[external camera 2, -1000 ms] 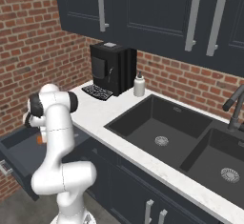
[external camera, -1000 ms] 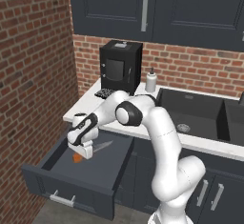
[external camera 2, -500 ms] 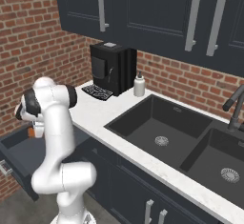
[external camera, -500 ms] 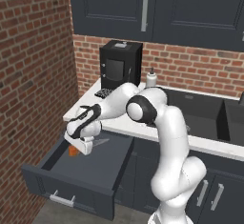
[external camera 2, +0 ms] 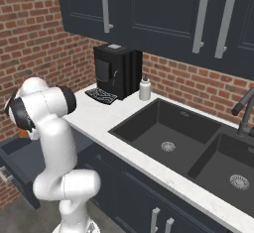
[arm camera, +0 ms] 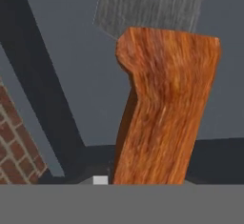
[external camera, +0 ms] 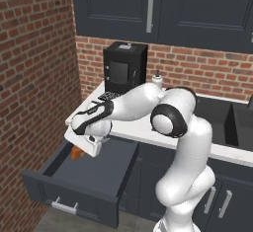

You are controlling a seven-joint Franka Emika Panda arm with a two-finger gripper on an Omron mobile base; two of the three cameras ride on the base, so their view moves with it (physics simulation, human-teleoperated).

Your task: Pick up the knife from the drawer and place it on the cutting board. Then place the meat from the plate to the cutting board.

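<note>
The knife (arm camera: 167,99) has its orange wooden handle rising close in front of the hand camera, with the grey blade beyond it. My gripper (external camera: 87,148) hangs just over the left part of the open dark grey drawer (external camera: 74,191) and is shut on the knife's handle (external camera: 76,153), whose orange end peeks out under the hand. From the right base view, a bit of orange handle (external camera 2: 23,134) shows behind my arm, above the drawer (external camera 2: 20,160). The cutting board, the meat and the plate are out of view.
A black coffee machine (external camera: 124,70) and a white soap bottle (external camera: 157,78) stand on the white counter (external camera: 143,132) behind the drawer. A brick wall (external camera: 29,102) closes the left side. A dark double sink (external camera 2: 168,133) lies to the right.
The arm's elbow has shifted back, and the hand and knife have risen a little over the drawer's left part, near the brick wall. The drawer stays open.
</note>
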